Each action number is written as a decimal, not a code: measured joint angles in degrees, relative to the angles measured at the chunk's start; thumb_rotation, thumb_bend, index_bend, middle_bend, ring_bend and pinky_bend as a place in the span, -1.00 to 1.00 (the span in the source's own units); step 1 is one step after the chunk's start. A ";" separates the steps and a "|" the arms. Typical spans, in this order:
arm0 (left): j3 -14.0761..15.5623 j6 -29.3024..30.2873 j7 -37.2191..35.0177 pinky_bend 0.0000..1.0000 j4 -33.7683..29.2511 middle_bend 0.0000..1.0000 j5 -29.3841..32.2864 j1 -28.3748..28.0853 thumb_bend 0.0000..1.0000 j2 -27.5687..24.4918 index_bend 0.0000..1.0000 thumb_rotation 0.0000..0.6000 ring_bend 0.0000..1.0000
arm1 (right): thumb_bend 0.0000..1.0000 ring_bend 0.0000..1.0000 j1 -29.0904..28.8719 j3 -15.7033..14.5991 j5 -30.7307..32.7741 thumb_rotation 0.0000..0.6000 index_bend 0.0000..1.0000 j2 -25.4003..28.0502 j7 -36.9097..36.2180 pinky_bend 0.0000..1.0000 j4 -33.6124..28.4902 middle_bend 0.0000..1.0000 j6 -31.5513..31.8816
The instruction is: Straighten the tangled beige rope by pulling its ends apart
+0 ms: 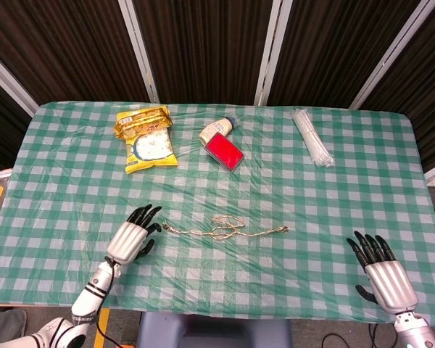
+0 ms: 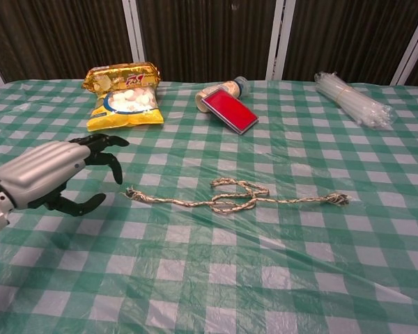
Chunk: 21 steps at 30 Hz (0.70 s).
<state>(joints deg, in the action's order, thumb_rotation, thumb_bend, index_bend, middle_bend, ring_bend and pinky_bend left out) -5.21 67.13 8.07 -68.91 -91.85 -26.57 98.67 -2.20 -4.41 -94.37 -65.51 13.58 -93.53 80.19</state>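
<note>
A table covered with a green-and-white checked cloth (image 1: 72,159) under clear plastic film. Along its far side lie a yellow snack bag (image 1: 148,138) showing white puffs, a small bottle (image 1: 219,128) on its side touching a red flat box (image 1: 224,151), and a clear sleeve of plastic straws (image 1: 312,137) toward the right. The beige rope (image 1: 225,229) lies near the table's middle, looped and tangled at its centre, frayed ends stretched left and right. The left hand (image 1: 133,238) hovers just beside the rope's left end, fingers spread, holding nothing. The right hand (image 1: 380,270) sits well apart near the front right edge, fingers apart and empty. Nothing lies between either hand and the rope.
</note>
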 measured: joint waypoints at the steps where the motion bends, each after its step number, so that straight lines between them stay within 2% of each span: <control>1: -0.26 -0.08 -0.16 -0.72 0.61 -0.85 0.15 -0.44 -0.08 0.71 -0.17 1.00 -1.00 | -0.47 -1.00 -0.01 0.01 0.11 1.00 -1.00 0.02 0.02 -1.00 -0.02 -1.00 -0.03; 14: -1.65 -3.68 -1.42 -0.73 12.29 -0.83 2.48 -6.08 -0.12 9.03 -0.20 1.00 -1.00 | -0.47 -1.00 -0.07 0.09 0.96 1.00 -1.00 0.00 0.39 -1.00 -0.10 -1.00 -0.18; 21: -1.06 -3.82 -1.55 -0.73 15.22 -0.82 3.13 -7.32 -0.12 11.03 -0.09 1.00 -1.00 | -0.47 -1.00 -0.08 0.20 1.18 1.00 -1.00 0.10 -0.12 -1.00 0.12 -1.00 0.04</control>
<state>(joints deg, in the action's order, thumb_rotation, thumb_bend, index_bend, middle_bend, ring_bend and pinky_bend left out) -6.27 63.30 6.53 -53.69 -88.72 -33.89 109.70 -2.28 -4.21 -93.19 -65.40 13.46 -93.42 80.22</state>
